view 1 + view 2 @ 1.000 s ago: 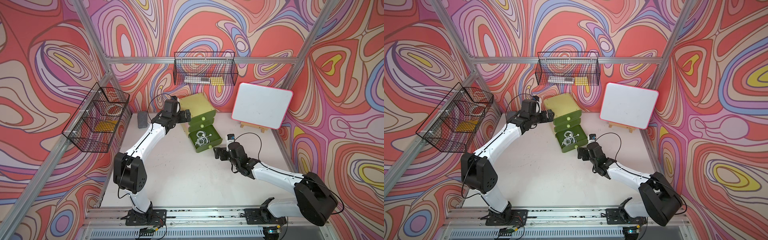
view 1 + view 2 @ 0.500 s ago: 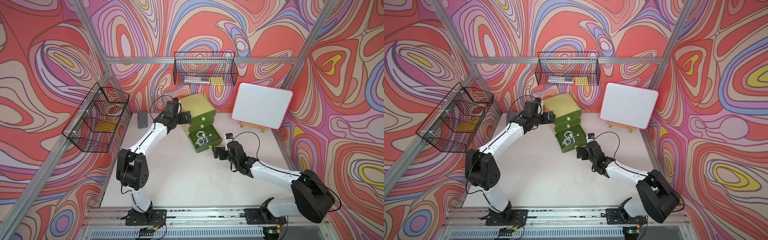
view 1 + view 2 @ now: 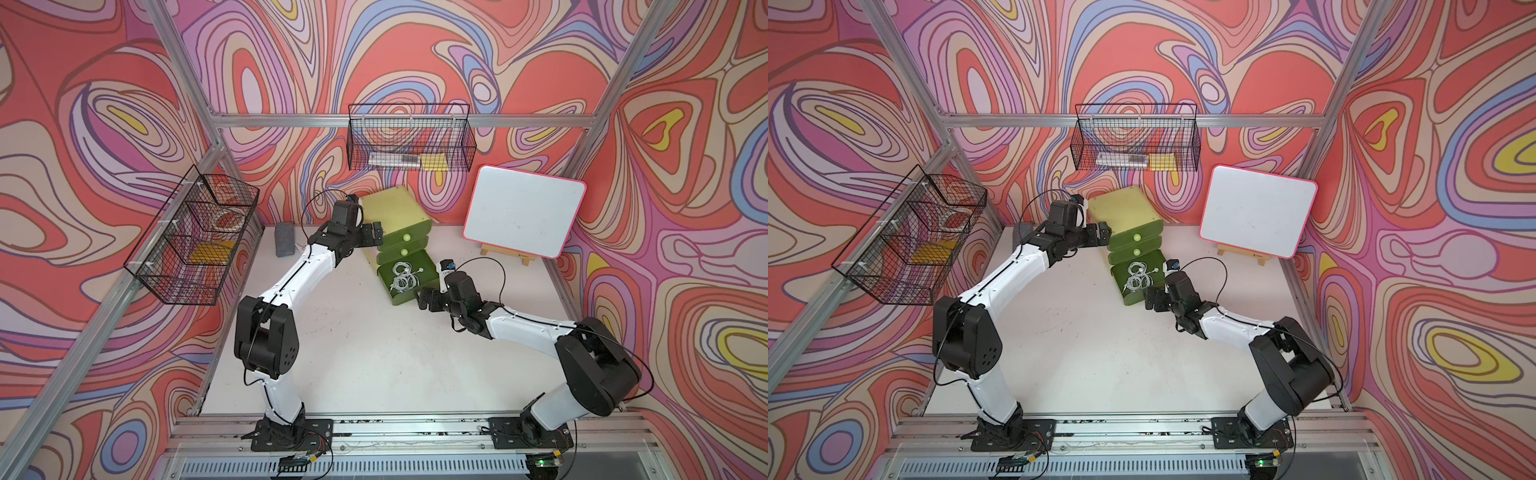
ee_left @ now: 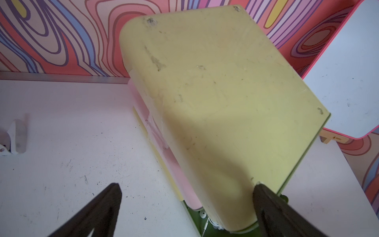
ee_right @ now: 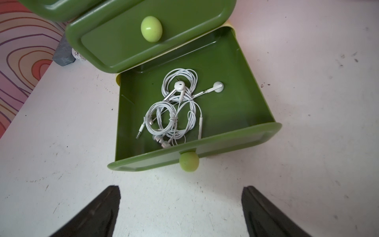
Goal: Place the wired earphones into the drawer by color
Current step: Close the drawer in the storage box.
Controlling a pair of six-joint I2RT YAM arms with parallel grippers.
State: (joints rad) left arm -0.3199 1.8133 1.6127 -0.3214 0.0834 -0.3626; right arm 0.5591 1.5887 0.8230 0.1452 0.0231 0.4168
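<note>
Right arm (image 3: 523, 328) nearer bottom drawer (image 5: 235, 141) | white earphones (image 5: 176, 108) inside | middle drawer (image 5: 114, 45) shut | both jaws open, empty

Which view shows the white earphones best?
Right wrist: the white earphones lie close and sharp in the open drawer. Both top views show a small tangle; left wrist, only a sliver.

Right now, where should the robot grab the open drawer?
By the round light-green knob on the front of the bottom drawer, coming straight from the front, where the open right gripper faces it. The knob sticks out and looks narrow enough for the jaws; the panel is too wide.
</note>
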